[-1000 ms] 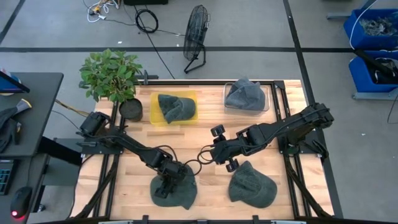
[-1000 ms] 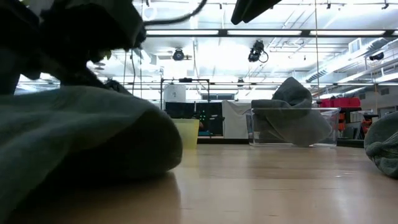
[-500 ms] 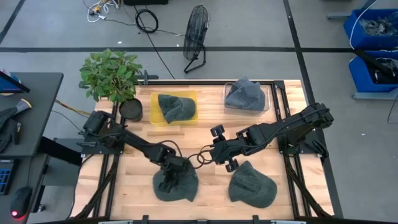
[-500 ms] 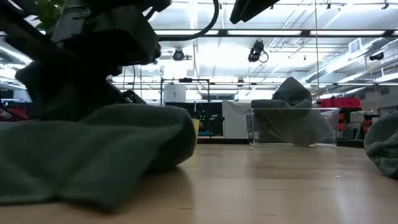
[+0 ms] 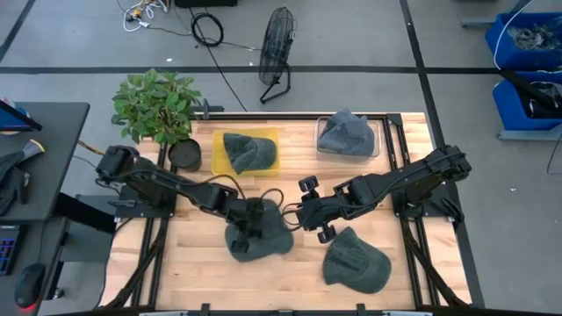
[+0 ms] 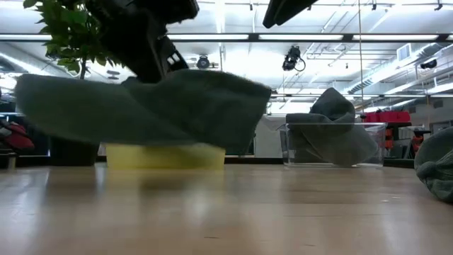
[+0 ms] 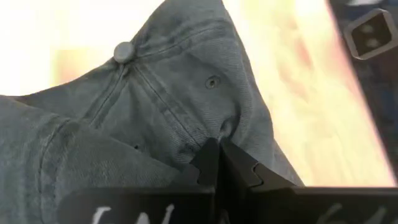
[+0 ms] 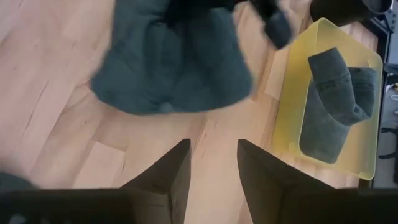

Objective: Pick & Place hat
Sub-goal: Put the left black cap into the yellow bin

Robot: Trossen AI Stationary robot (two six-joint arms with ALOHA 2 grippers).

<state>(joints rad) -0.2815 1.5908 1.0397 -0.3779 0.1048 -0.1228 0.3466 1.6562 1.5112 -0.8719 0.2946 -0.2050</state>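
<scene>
Your left gripper [image 5: 252,215] is clamped on the grey hat [image 5: 260,235], its fingers [image 7: 208,163] pinched together on a fold of the fabric near the crown, and the low view shows you the hat [image 6: 148,108] hanging clear above the wooden table [image 5: 198,268]. From above, you see the held hat near the middle of the table, on the near side of the yellow bin [image 5: 269,163], which already holds a folded grey hat [image 5: 248,151]. Your right gripper [image 5: 299,216] hovers just beside the held hat, its fingers [image 8: 166,175] apart and holding nothing. Look to the right and you find a second loose hat [image 5: 356,261] lying flat on the table near the front edge, well apart from the clear bin [image 5: 377,147], where another grey hat [image 5: 345,132] sits. A potted plant [image 5: 158,107] stands at the table's far left corner.
</scene>
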